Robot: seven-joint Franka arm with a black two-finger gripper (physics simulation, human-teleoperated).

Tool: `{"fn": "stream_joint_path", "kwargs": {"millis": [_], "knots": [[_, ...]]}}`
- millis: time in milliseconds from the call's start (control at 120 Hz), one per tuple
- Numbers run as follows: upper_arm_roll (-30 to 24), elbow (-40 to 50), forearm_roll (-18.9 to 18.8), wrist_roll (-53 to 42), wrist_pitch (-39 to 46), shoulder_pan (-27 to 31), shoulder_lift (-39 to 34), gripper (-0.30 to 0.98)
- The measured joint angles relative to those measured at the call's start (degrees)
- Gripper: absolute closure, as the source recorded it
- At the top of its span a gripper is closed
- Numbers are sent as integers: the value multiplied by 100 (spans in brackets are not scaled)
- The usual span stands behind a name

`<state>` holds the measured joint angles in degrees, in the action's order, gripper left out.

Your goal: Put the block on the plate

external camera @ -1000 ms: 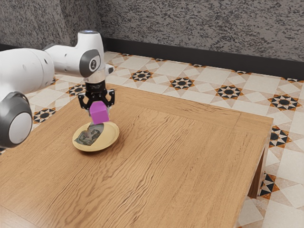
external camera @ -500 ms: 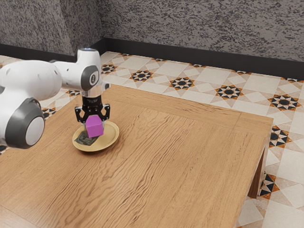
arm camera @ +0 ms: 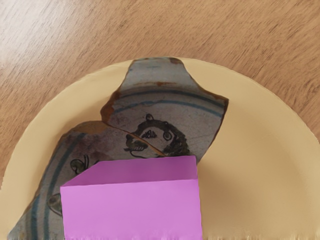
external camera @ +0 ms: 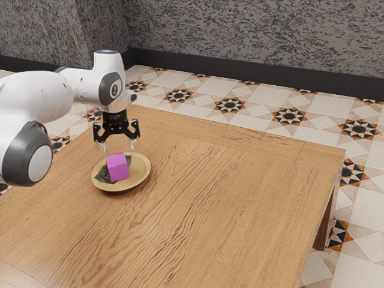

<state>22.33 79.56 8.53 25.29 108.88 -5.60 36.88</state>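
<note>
Magenta cube-shaped block (external camera: 118, 168) sits on the round, yellow, ceramic-looking plate (external camera: 140, 173), beneath the black two-finger gripper (external camera: 119, 150), its fingers spread. Best rise straight up, slowly, nudging nothing.

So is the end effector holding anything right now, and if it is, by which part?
Nothing is held: the end effector is open above the block, which sits on the plate.

Wooden table (external camera: 228, 210) on star-patterned floor tiles (external camera: 258, 113), mottled grey wall (external camera: 252, 36) behind.
</note>
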Motion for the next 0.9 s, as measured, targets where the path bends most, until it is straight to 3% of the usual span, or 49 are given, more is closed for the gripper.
{"fn": "stream_joint_path", "kwargs": {"millis": [350, 633, 900], "knots": [[35, 60, -53, -259, -552, -182, -1240, 1], [-34, -55, 29, -1326, -1400, -643, -1791, 0], [-601, -26, 136, -2169, -2168, -767, -2492, 0]]}}
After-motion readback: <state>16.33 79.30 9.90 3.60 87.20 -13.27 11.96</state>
